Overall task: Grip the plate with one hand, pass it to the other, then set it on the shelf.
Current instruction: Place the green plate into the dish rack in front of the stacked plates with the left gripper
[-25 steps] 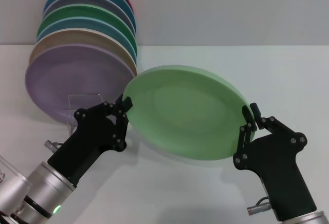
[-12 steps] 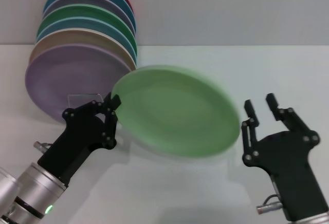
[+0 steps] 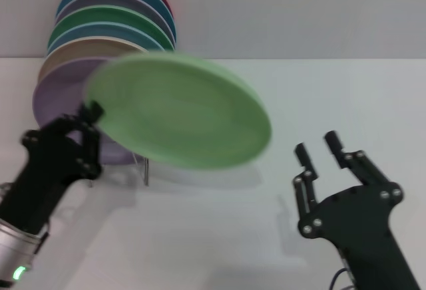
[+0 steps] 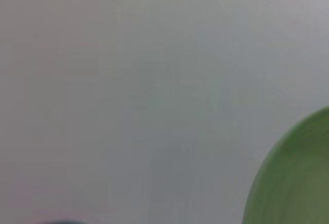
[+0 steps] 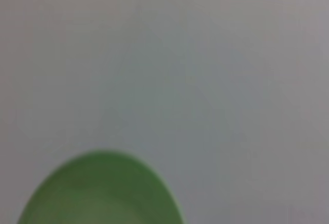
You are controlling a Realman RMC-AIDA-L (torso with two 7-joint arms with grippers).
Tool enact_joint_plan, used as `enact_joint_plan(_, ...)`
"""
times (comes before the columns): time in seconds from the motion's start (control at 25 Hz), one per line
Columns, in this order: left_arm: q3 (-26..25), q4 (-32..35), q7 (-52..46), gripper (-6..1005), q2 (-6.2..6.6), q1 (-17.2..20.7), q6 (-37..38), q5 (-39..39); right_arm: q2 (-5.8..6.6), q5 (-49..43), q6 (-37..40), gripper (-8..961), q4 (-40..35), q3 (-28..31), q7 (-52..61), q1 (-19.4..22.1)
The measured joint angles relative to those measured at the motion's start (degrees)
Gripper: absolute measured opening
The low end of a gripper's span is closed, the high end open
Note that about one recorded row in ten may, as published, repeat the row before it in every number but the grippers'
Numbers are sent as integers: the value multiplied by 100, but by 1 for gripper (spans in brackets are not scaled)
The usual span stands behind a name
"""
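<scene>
The pale green plate [image 3: 180,110] hangs tilted in the air over the left half of the table. My left gripper [image 3: 92,114] is shut on its left rim. The plate's edge also shows in the left wrist view [image 4: 298,178] and in the right wrist view [image 5: 103,193]. Its left part now overlaps the front of the shelf [image 3: 146,171], of which only a thin wire leg shows below the plate. At the lower right my right gripper [image 3: 316,144] stands open, empty and well apart from the plate.
Several coloured plates stand in a row at the back left, with a lavender plate [image 3: 53,97] at the front and a beige plate [image 3: 106,20] behind it. The white table [image 3: 346,97] stretches to the right.
The right gripper let go of the plate and drew back. The left gripper has carried the plate up and to the left, over the shelf's front.
</scene>
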State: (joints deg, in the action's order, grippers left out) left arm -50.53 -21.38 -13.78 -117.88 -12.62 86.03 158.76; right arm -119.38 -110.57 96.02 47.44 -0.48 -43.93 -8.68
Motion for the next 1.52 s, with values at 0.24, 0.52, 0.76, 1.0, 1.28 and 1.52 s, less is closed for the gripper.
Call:
enact_joint_plan(0.24, -242, 4, -61, 67, 27, 16, 155, 15, -9, 24, -432, 303, -177, 46, 64, -111)
enact_joint_plan(0.52, -1355, 433, -44, 75, 57, -376, 186, 24, -2, 42, -689, 303, -465, 279, 715, -125)
enact_joint_plan(0.76, -1462, 631, -53, 81, 53, -351, 201, 24, -5, 45, -702, 302, -586, 387, 836, -125)
enact_joint_plan(1.0, -1460, 703, -39, 87, 2, -220, 236, 23, -2, 46, -711, 302, -683, 467, 940, -164)
enact_joint_plan(1.28, -1464, 871, -29, 95, -7, -290, 189, 19, 13, 46, -728, 301, -730, 482, 963, -206)
enact_joint_plan(1.52, -1468, 1183, 36, 101, -5, -349, 182, -3, 18, 45, -734, 301, -852, 553, 1064, -204)
